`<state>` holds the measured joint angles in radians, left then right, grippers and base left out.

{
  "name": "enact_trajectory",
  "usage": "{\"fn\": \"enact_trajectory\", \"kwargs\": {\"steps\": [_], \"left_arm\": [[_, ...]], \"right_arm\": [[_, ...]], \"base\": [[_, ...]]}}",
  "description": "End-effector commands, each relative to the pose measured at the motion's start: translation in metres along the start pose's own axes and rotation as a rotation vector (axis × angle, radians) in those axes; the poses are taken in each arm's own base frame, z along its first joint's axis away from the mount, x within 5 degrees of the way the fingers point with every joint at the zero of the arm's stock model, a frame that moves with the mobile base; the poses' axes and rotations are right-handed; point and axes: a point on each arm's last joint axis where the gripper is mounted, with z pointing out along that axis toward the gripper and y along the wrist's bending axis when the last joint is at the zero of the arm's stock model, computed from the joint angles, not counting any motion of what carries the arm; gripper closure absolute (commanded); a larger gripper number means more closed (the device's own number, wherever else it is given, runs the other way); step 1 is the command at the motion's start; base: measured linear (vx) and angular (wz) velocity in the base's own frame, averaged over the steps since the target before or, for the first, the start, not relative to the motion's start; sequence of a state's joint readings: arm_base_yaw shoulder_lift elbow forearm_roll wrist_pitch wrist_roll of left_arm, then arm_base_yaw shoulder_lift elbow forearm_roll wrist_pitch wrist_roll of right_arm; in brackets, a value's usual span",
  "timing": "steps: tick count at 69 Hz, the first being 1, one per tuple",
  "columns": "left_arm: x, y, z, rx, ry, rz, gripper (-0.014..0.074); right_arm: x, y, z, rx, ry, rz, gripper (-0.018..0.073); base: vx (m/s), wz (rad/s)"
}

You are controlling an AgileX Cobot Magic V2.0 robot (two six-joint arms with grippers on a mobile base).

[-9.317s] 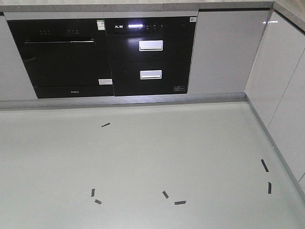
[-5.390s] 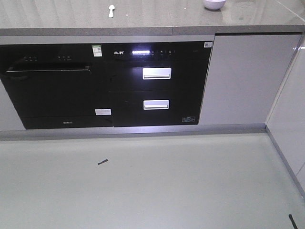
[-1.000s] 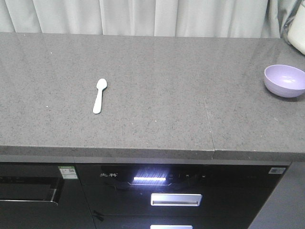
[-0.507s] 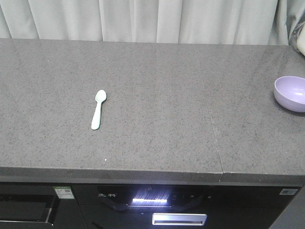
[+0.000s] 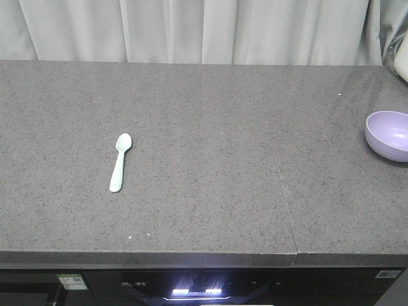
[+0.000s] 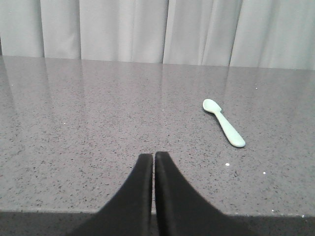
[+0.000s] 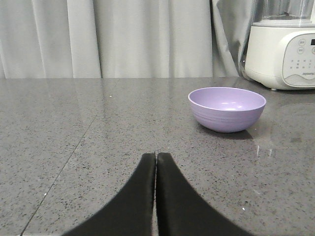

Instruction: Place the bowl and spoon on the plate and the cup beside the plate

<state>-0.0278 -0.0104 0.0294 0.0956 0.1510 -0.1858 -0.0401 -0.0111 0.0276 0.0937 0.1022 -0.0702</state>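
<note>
The counter is speckled stone with a soft shine. The spoon is smooth, dull plastic. The bowl is shiny plastic. The curtain is cloth.

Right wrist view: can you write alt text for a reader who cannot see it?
A lavender bowl sits upright and empty on a grey speckled countertop, ahead and to the right of the right gripper, whose black jaws are closed together. A white appliance stands behind the bowl at far right, before pale curtains.
</note>
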Motion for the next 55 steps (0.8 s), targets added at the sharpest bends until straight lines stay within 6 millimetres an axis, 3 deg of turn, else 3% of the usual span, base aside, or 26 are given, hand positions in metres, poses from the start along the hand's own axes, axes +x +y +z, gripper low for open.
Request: {"fn": "enact_trajectory", "kwargs": {"steps": [1, 55], "left_arm": [[-0.0156, -0.0022, -0.0027, 0.020, -0.106, -0.007, 0.0603], [-0.0156, -0.0022, -0.0027, 0.020, -0.106, -0.007, 0.0603]], "right_arm": [[-0.0067, -0.0008, -0.0012, 0.011, -0.089, -0.013, 0.0564], [-0.0067, -0.0008, -0.0012, 0.011, -0.089, -0.013, 0.0564]], "base": [[0.06, -0.04], [0.04, -0.02]]}}
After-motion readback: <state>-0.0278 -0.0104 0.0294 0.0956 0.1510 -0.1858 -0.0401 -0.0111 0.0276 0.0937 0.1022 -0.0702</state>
